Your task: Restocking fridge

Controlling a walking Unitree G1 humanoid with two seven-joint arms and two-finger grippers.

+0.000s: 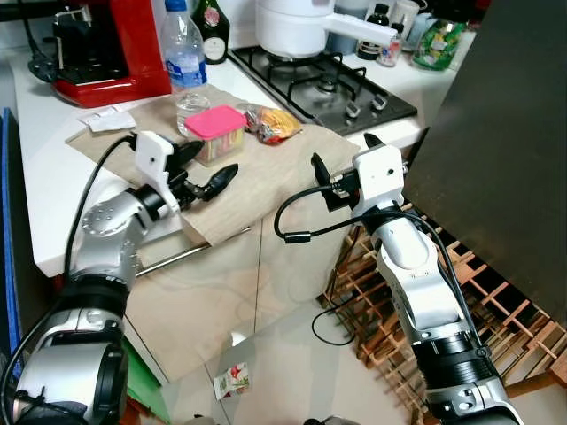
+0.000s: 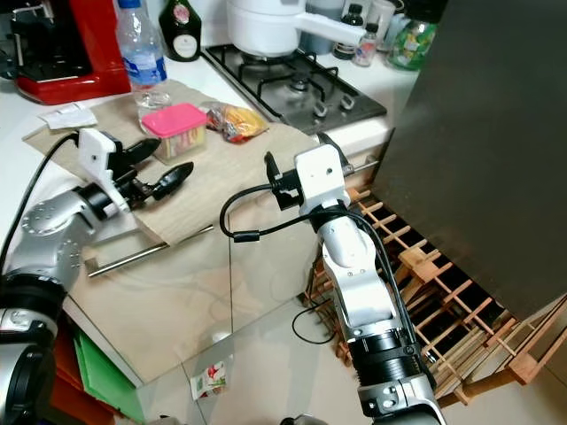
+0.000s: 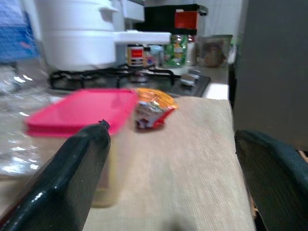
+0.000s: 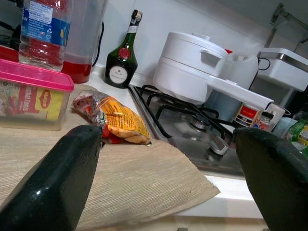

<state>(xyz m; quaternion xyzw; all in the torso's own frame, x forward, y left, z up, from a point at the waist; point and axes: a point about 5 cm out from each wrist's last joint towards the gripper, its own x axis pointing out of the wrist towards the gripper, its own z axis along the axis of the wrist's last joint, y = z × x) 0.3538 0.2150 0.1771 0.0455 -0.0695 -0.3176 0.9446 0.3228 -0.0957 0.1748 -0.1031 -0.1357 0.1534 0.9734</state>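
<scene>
Floor litter first: small printed packet [image 1: 232, 381] on the tiles, well short of the beige mat [image 1: 266, 181], below the cabinet fronts. Wooden wine rack [image 1: 483, 305] low beside the cabinets, under the mat's hob-side end, right arm passing in front of it. Dark fridge door panel [image 1: 505, 133] upright past that same end of the mat.

Right gripper [image 1: 347, 164] raised at the mat's near hob-side corner, fingers spread wide, holding nothing, aimed along the mat toward the snack packet [image 4: 115, 122]. Left gripper [image 1: 205, 168] over the mat's near edge, fingers parted wide, empty, just short of the pink-lidded tub [image 1: 215, 133], one finger close beside its wall, contact unclear.

Tub sitting on the mat's middle, snack packet just beside it toward the gas hob [image 1: 328, 88]. Water bottle [image 1: 184, 57] standing on the mat behind the tub; red coffee machine [image 1: 106, 44] and dark liqueur bottle [image 1: 210, 27] beyond the mat; white pot [image 1: 297, 25] on the hob.

Likely step: reach for the tub with the left. To do well: centre the tub between the fingers, grip the walls below the lid rim, keep level, lift straight up clear of bottle and packet before swinging to the fridge.
</scene>
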